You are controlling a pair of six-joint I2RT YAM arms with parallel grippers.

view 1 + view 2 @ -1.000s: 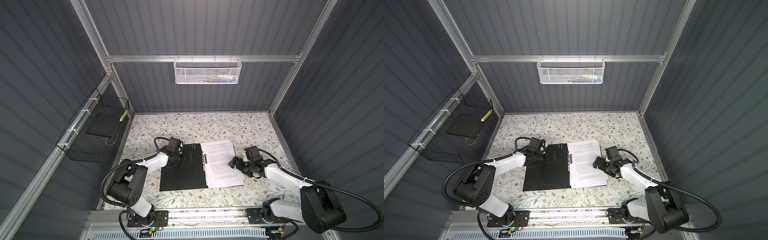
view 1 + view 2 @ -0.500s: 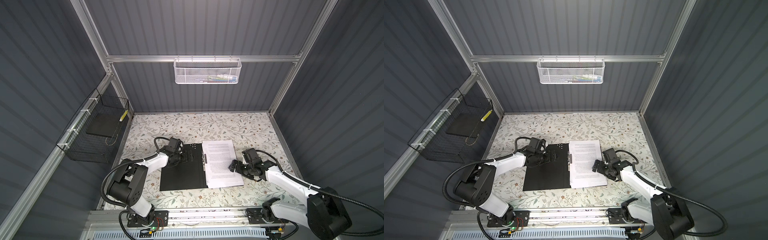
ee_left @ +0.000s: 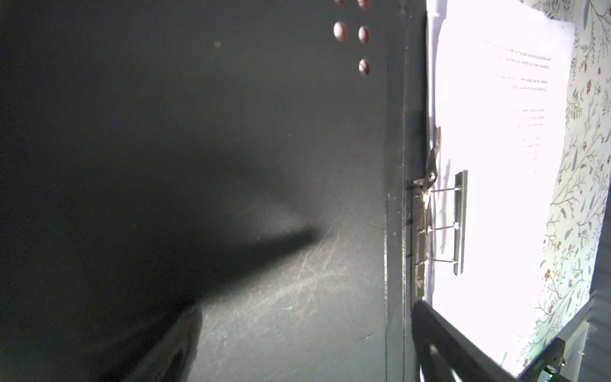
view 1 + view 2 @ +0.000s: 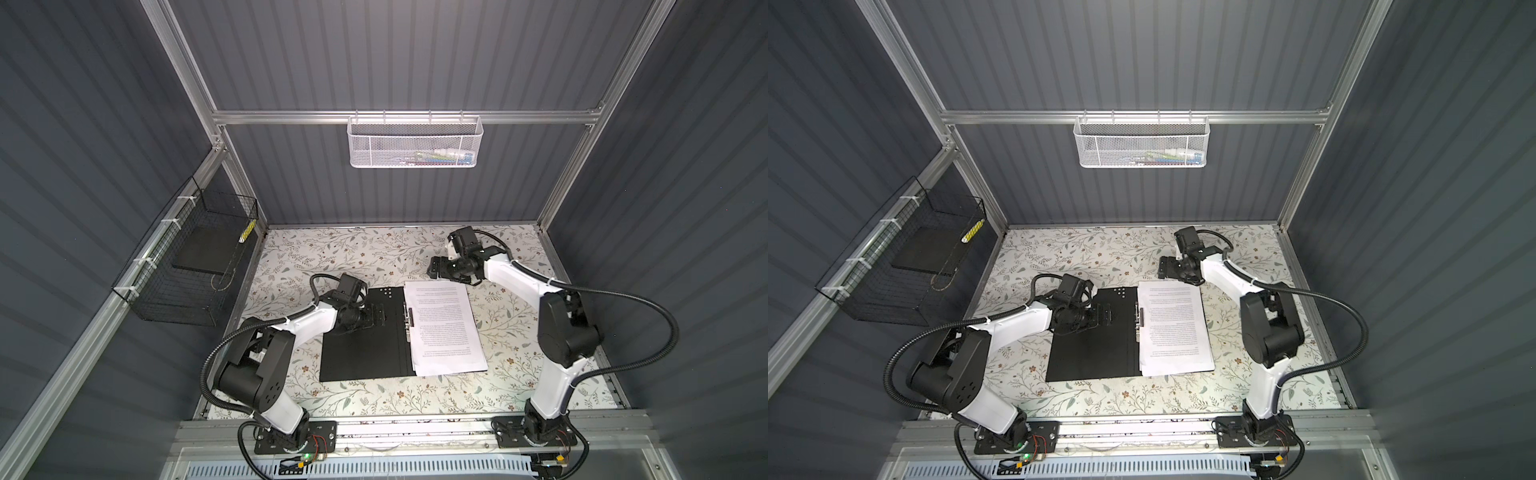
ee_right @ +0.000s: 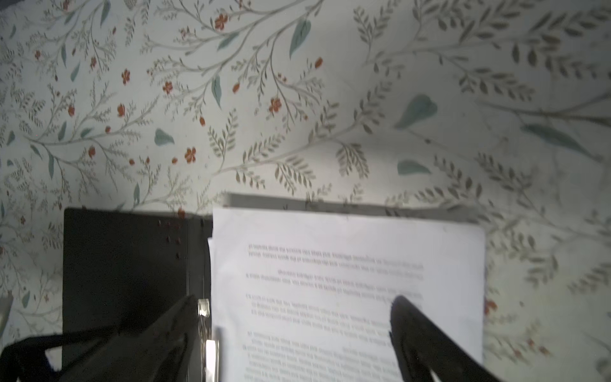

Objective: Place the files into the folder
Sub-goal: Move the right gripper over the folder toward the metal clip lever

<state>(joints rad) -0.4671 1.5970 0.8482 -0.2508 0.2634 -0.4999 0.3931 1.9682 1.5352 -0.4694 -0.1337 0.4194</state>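
Note:
The folder (image 4: 361,345) (image 4: 1090,345) lies open on the table, black inside up, with a metal clip (image 4: 408,320) (image 3: 459,225) at its spine. The files (image 4: 444,328) (image 4: 1175,328) are a stack of white printed sheets on its right half, next to the clip. My left gripper (image 4: 380,318) (image 4: 1106,316) (image 3: 307,344) is open, low over the bare left flap (image 3: 231,165); whether it touches is unclear. My right gripper (image 4: 434,268) (image 4: 1163,268) (image 5: 297,317) hangs open and empty above the files' (image 5: 347,264) far edge.
A white mesh basket (image 4: 415,141) hangs on the back rail. A black wire basket (image 4: 187,266) is fixed to the left wall. The floral cloth (image 4: 353,249) covers the table behind and around the folder. Aluminium posts stand at the back corners.
The right arm has lifted from the files' right edge and swung back to beyond their far edge. The stack now lies squarer to the spine. The left arm has stayed put.

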